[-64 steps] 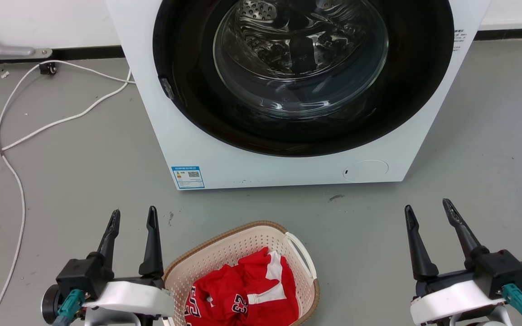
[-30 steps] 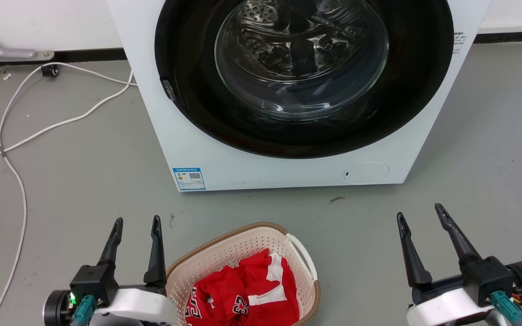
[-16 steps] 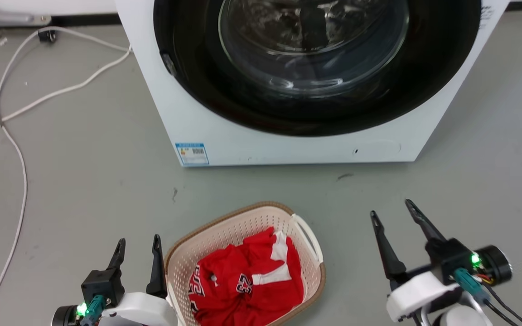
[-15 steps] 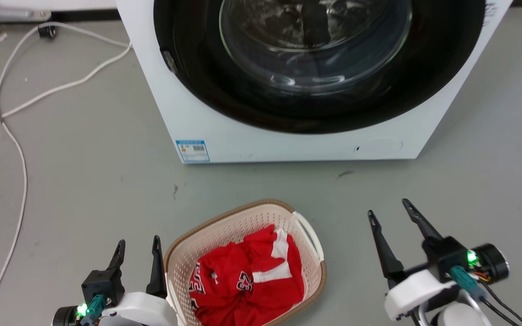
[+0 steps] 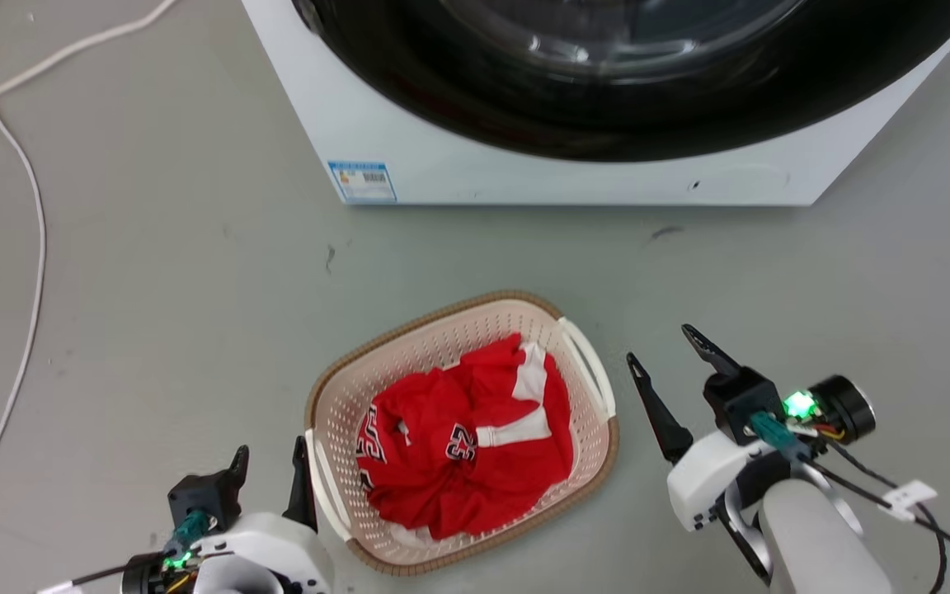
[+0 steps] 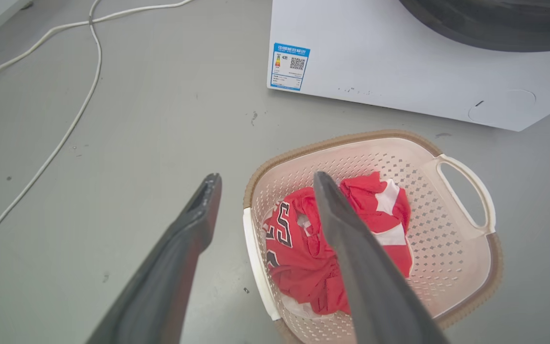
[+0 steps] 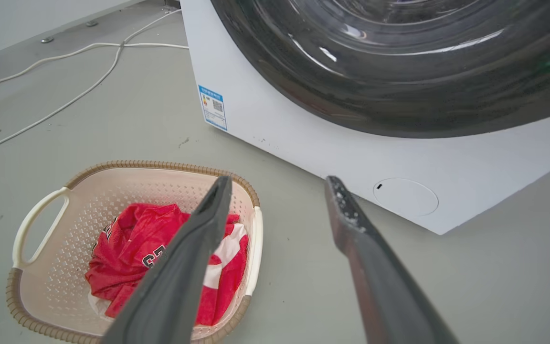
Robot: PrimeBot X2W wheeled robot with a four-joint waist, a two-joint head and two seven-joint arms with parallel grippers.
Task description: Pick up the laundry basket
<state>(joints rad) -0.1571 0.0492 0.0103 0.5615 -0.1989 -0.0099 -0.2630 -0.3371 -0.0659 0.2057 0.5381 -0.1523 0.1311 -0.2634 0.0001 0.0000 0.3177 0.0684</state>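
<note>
With my left gripper [image 5: 270,450] and right gripper [image 5: 658,345] both wide open and empty, I'd bring each squarely over a white handle [image 5: 593,367] of the basket [image 5: 434,342] before closing.

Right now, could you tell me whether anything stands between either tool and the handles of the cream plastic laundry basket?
Nothing visible does. Only bare grey floor separates the open right tool from the near white handle of the cream perforated plastic laundry basket; the open left tool sits right beside the other handle.
</note>
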